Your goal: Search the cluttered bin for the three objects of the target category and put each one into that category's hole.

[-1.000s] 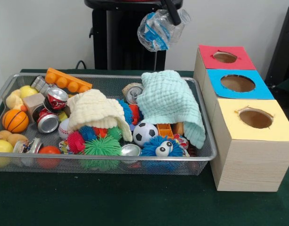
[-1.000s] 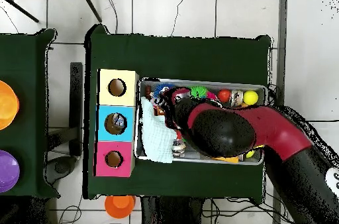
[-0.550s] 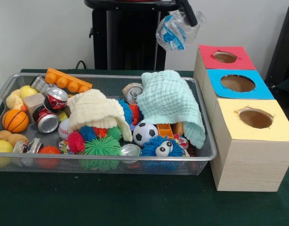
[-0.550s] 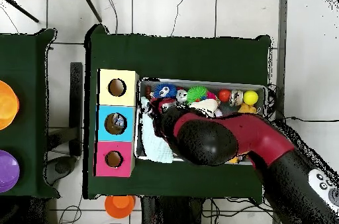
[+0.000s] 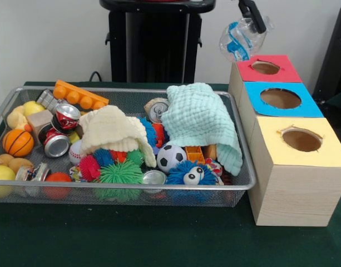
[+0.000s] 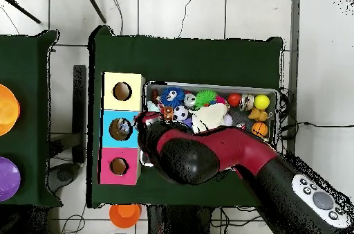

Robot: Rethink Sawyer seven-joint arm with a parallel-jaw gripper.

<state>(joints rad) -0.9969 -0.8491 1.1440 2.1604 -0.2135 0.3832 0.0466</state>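
A crushed clear plastic bottle with a blue label (image 5: 242, 38) hangs in the air at the top right of the front view, just left of and above the red box's hole (image 5: 265, 67). My gripper (image 5: 251, 14) is shut on the bottle's upper end. In the overhead view my red and black arm (image 6: 207, 155) covers the gripper and bottle, reaching over the bin's left end toward the blue box (image 6: 121, 129). Crushed cans (image 5: 62, 129) lie at the bin's left, and another can (image 5: 156, 108) sits by the mint cloth.
A wire mesh bin (image 5: 120, 192) holds balls, spiky toys, an orange brick (image 5: 80, 95), a cream cloth (image 5: 110, 129) and a mint cloth (image 5: 202, 119). Red, blue (image 5: 280, 98) and yellow (image 5: 301, 139) topped wooden boxes with holes stand to its right.
My gripper has carried the bottle steadily rightward, from above the bin's middle to beside the red box. Bin contents have not moved.
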